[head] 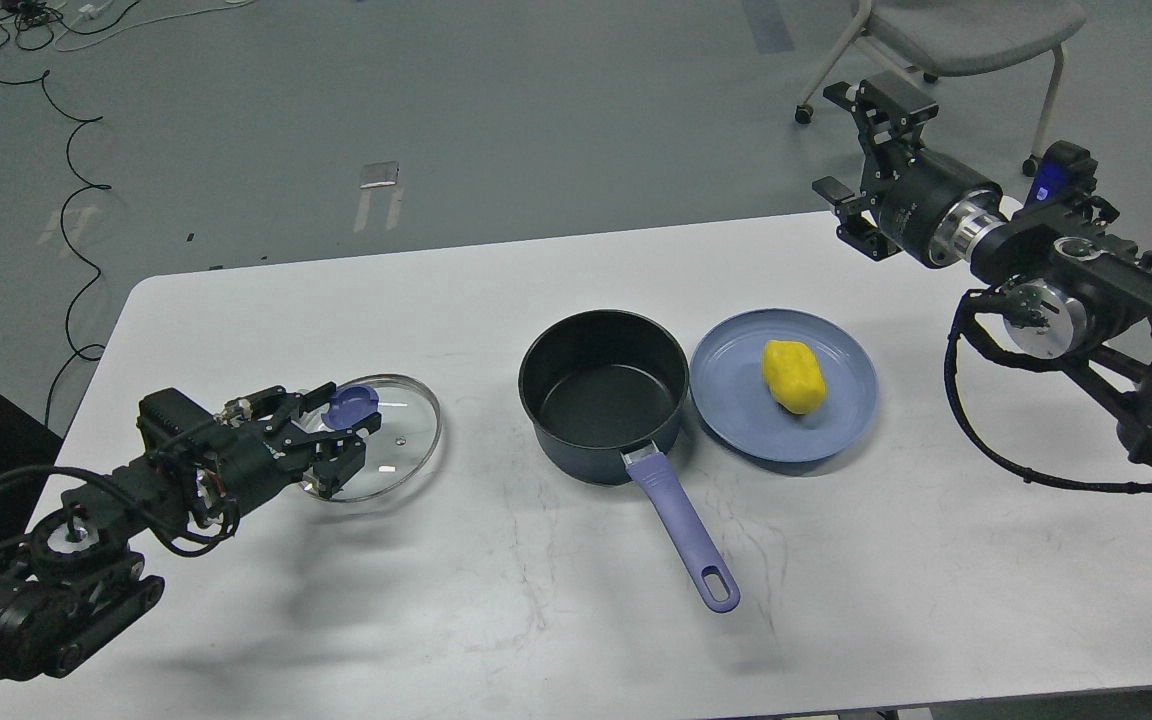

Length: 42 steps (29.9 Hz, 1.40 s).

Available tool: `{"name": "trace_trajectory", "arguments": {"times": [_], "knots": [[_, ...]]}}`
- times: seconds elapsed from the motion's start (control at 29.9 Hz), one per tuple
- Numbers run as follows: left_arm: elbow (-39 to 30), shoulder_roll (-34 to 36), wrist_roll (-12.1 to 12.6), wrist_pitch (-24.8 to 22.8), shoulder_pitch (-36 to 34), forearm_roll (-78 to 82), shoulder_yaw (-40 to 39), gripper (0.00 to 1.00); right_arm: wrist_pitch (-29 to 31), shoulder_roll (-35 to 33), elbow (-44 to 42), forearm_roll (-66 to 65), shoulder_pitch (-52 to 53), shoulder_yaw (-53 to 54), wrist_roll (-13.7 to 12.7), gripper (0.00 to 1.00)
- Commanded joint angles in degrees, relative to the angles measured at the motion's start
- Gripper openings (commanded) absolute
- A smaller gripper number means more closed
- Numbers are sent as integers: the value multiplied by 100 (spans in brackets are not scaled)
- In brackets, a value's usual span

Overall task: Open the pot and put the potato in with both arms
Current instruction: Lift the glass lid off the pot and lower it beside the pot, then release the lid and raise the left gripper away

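A: Pot (604, 395) sits mid-table, uncovered and empty, its handle (681, 530) toward the viewer. Potato (793, 375) lies on a blue plate (726, 400) touching the pot's right side.

B: And the grippers?

A: Left gripper (341, 440) closes around the glass lid (391, 440) at its blue knob. Right gripper (861, 165) hovers high, jaws spread, empty.

B: Risks?

A: The rounded potato may slip or roll; the plate could get nudged.

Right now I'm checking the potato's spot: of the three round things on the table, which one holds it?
The blue plate, right of the pot, holds the potato; the pot is empty and the glass lid bare.
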Motion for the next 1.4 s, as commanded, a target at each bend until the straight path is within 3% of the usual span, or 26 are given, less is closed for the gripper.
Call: {"name": "trace_trajectory", "arguments": {"times": [0.0, 0.1, 0.17, 0.37, 0.5, 0.74, 0.9, 1.0, 1.07, 1.1, 1.17, 1.3, 1.37], "knots": [[40, -3, -59, 6, 10, -11, -1, 32, -2, -7, -2, 0, -9, 0, -1, 100], [40, 5, -240, 15, 116, -73, -1, 60, -2, -7, -2, 0, -9, 0, -1, 100], [40, 5, -240, 85, 177, -82, -1, 66, -2, -7, -2, 0, -9, 0, -1, 100], [40, 14, -240, 200, 327, -82, -1, 70, -2, -7, -2, 0, -9, 0, -1, 100], [40, -3, -240, 217, 301, -379, -10, 98, 7, -34, 7, 0, -9, 0, -1, 100], [-31, 23, -240, 200, 204, -1610, -18, 98, 7, -34, 24, 0, 44, 0, -1, 100], [-250, 155, -240, 68, -375, -2014, -62, 98, 77, -60, 77, -184, 114, -131, -9, 100], [-1198, 751, -240, -466, -858, -2979, -124, 98, 104, -244, 77, -1193, 421, -841, -9, 100], [-1559, 893, -240, -1692, -1524, -4328, -141, 98, 139, -402, 138, -2096, 702, -1578, -1, 100], [-1560, 893, -240, -1699, -1527, -4336, -141, 98, 139, -403, 138, -2100, 703, -1582, -1, 100], [-1490, 849, -240, -2714, -2061, -6058, -281, 98, 235, -481, 200, -2748, 957, -2037, 8, 100], [-1332, 814, -240, -3245, -2327, -7772, -335, 98, 403, -605, 191, -3595, 1195, -2408, 61, 100], [-1332, 805, 97, -3465, -2371, -8394, -440, 98, 438, -596, 191, -4006, 1248, -2662, 52, 100]]}}
